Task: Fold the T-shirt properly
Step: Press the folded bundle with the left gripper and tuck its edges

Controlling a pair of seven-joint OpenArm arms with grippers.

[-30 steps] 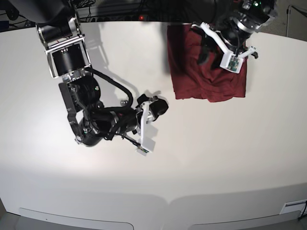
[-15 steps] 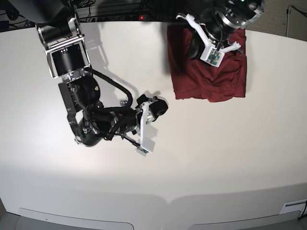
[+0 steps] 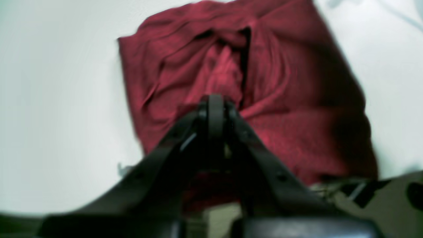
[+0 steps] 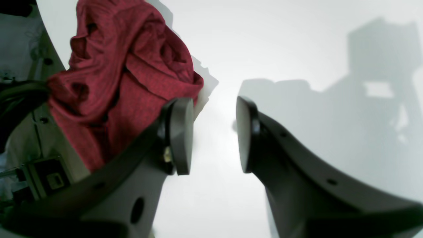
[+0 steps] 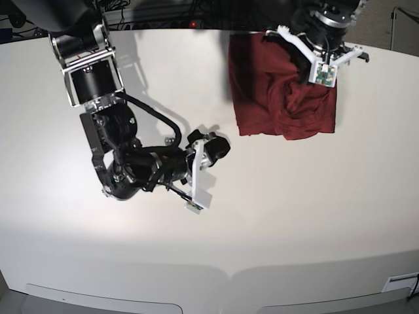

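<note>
The crumpled dark red knit T-shirt point(image 5: 281, 91) lay at the far right of the white worktop point(image 5: 294, 216). The left gripper point(image 3: 215, 102) was at it, fingers closed on a pinch of its fabric. The right gripper point(image 4: 214, 135) sat well apart near the middle, fingers open.

- The T-shirt point(image 5: 275, 98), dark red thin knit, is lying folded into a rough rectangle with rumpled, creased upper layers.
- It is resting flat near the table's point(image 5: 294, 216) far edge, toward its far right corner.
</note>
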